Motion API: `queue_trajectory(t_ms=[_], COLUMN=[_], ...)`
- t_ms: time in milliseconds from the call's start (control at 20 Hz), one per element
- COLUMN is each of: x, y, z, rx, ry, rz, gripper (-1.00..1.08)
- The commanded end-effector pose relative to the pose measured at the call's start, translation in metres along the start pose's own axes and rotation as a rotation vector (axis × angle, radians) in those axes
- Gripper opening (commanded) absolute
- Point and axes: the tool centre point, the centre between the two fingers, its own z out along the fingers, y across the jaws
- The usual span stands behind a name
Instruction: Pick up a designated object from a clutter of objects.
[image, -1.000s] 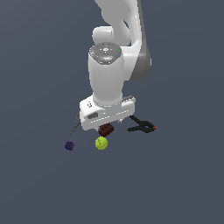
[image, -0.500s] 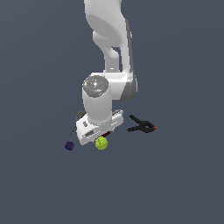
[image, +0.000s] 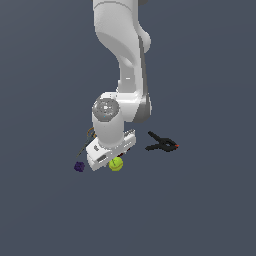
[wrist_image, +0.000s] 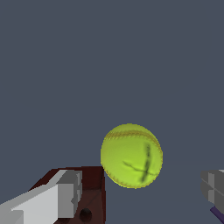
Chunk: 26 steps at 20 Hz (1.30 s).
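One tennis ball (wrist_image: 131, 155) sits between the gripper (wrist_image: 135, 197) fingers, jaws spread wide and empty. The dark red brick (wrist_image: 87, 197) touches it at about 8 o'clock. Looks light, fuzzy and a bit springy, so I'd pinch straight across its widest middle or it'll squirt out.

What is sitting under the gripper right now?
The tennis ball lies between the open fingers of the gripper, with the dark red brick partly beneath one finger. In the exterior view, the hand covers most of the brick.
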Motion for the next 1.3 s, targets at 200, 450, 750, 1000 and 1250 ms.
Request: queue_trajectory(t_ms=[200,450,750,1000,1250], x=[0.000,-0.001,-0.001,-0.001,-0.001], y=[0.000,0.000,0.000,0.001,0.001], z=[0.004,0.023,0.048,0.052,0.052], rx=[0.000,0.000,0.000,0.000,0.000], ry=[0.000,0.000,0.001,0.001,0.001], rz=[-0.002,-0.004,-0.006,-0.006,-0.006], gripper=[1.00,1.00,1.00,-1.00,-1.00])
